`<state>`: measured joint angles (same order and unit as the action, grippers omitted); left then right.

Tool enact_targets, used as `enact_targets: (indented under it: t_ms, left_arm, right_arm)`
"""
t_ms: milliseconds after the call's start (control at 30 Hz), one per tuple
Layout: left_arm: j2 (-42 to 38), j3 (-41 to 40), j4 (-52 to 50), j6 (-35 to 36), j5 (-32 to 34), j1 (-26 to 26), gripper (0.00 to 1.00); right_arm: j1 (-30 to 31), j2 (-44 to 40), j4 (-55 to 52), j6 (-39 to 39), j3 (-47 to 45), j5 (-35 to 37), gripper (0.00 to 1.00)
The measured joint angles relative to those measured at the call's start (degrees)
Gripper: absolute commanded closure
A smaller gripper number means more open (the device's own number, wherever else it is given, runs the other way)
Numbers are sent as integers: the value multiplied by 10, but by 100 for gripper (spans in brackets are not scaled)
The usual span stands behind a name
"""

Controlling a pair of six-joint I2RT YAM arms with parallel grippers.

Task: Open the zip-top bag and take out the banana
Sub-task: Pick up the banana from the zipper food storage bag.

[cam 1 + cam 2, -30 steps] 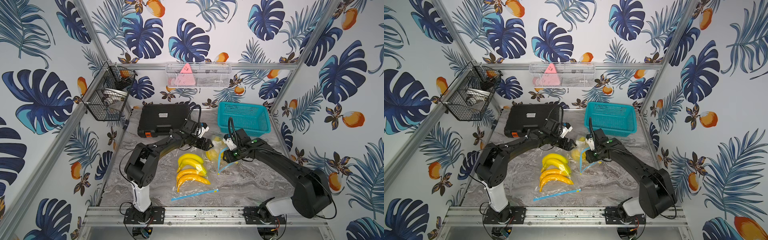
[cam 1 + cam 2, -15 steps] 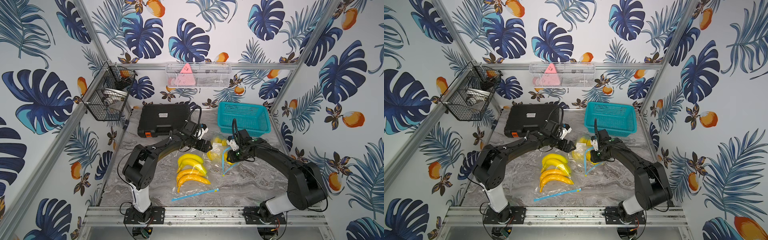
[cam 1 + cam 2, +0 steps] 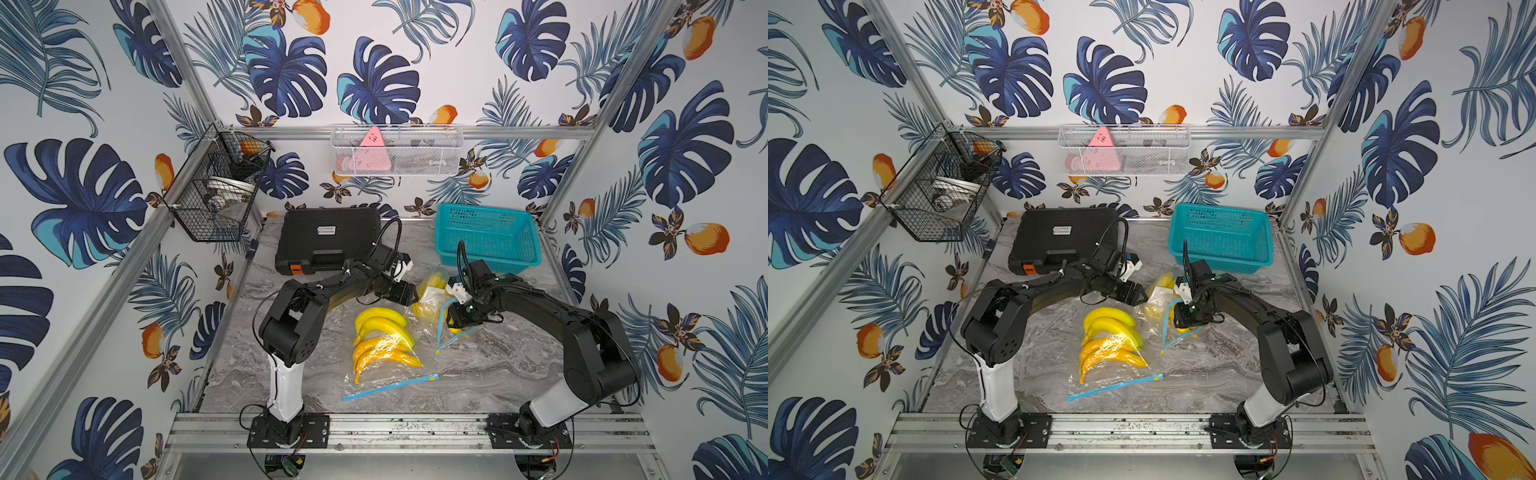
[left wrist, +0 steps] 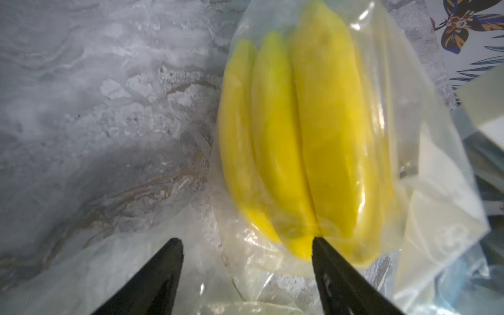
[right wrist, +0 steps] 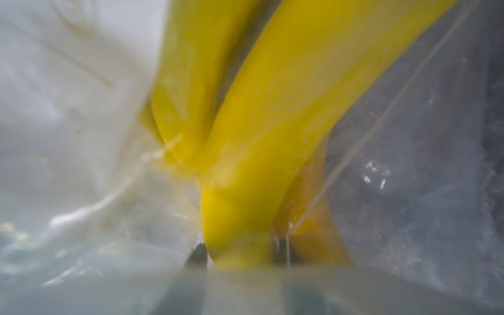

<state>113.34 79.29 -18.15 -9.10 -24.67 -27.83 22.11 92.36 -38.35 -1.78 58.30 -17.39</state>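
Right gripper (image 5: pixel 241 255): jaws part open around stem of yellow banana bunch (image 4: pixel 313 122), bunch lodged in clear plastic zip-top bag (image 4: pixel 436 207) before teal mesh basket (image 3: pixel 498 257); blue zip strips (image 3: pixel 440 332) parted. Left gripper (image 4: pixel 245 241): jaws spread, narrowed since moment ago, one tip set against bag's closed end; anchoring for pull-out judged next. Second bag with orange bunch (image 3: pixel 384 359) and yellow bunch (image 3: pixel 380 322) left nearby.

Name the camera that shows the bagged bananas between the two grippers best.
The left wrist view: the bananas fill it, fairly sharp, side by side inside the clear bag. The right wrist view is a blurred close-up of their stem end. In both top views they are only small yellow patches, partly hidden.
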Motion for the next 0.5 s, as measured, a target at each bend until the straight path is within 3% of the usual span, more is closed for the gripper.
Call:
enact_targets:
  t_ms: [100, 333, 500]
  left_arm:
    - [23, 24, -1, 7, -3, -1, 19]
    - [61, 55, 14, 17, -5, -14, 10]
    - [68, 44, 50, 10, -17, -12, 7]
  right_arm:
    - [0, 6, 14, -17, -1, -14, 54]
    - [-1, 23, 48, -71, -9, -43, 73]
    - [-11, 22, 64, -107, -17, -64, 79]
